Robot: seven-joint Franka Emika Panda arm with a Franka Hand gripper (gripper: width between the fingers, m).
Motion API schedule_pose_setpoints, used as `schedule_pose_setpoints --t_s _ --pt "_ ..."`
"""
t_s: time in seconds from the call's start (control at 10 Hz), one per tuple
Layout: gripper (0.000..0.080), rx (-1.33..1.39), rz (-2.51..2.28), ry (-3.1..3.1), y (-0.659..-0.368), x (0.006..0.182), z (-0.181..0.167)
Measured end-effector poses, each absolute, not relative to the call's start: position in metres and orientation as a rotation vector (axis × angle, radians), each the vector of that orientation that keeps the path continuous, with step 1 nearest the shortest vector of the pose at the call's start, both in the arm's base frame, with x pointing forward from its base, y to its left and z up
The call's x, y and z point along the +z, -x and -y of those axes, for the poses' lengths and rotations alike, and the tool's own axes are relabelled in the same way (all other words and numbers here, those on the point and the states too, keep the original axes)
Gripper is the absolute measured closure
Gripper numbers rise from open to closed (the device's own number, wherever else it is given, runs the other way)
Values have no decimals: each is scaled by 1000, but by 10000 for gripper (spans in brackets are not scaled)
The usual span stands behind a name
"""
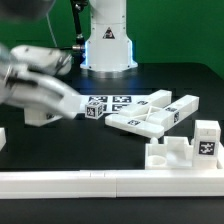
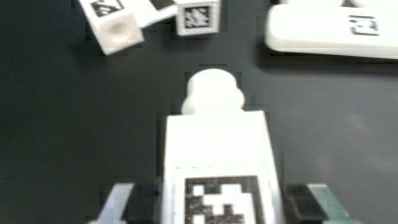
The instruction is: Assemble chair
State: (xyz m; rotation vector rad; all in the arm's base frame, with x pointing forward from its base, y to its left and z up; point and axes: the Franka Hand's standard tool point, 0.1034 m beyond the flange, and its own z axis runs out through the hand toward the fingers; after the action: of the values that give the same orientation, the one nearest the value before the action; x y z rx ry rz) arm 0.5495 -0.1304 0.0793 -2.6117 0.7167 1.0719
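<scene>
The chair lies in loose white tagged parts on the black table. In the wrist view a pegged leg [image 2: 217, 150] lies lengthwise between my fingers, with its round peg pointing away and its marker tag near my palm. My gripper [image 2: 221, 207] is partly closed, and my fingers grip the leg's sides. In the exterior view my gripper [image 1: 40, 110] is low over the table at the left, blurred, holding that leg [image 1: 36, 117]. Two small tagged blocks [image 1: 96, 108] and a heap of slabs [image 1: 152, 113] lie in the middle.
A long plain white rail [image 1: 100, 182] runs along the front edge. A notched white part [image 1: 168, 153] and a tagged block [image 1: 207, 138] stand at the exterior view's right. The robot base [image 1: 108, 45] is behind. Other parts [image 2: 334, 28] lie beyond the leg's peg.
</scene>
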Motion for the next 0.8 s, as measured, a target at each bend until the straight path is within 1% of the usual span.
schedule_pose_setpoints --t_s 0.1,0.2,0.3,0.5,0.6,0.8 --pt "521 876 -649 2709 -558 97 119" --pt "521 800 -649 2744 -545 91 118" --pt "520 706 -673 2784 -547 86 120" --pt "520 430 -712 2877 -566 91 116" --pt "520 238 -700 2922 -578 97 89" --pt "520 -73 -668 2978 -598 113 25"
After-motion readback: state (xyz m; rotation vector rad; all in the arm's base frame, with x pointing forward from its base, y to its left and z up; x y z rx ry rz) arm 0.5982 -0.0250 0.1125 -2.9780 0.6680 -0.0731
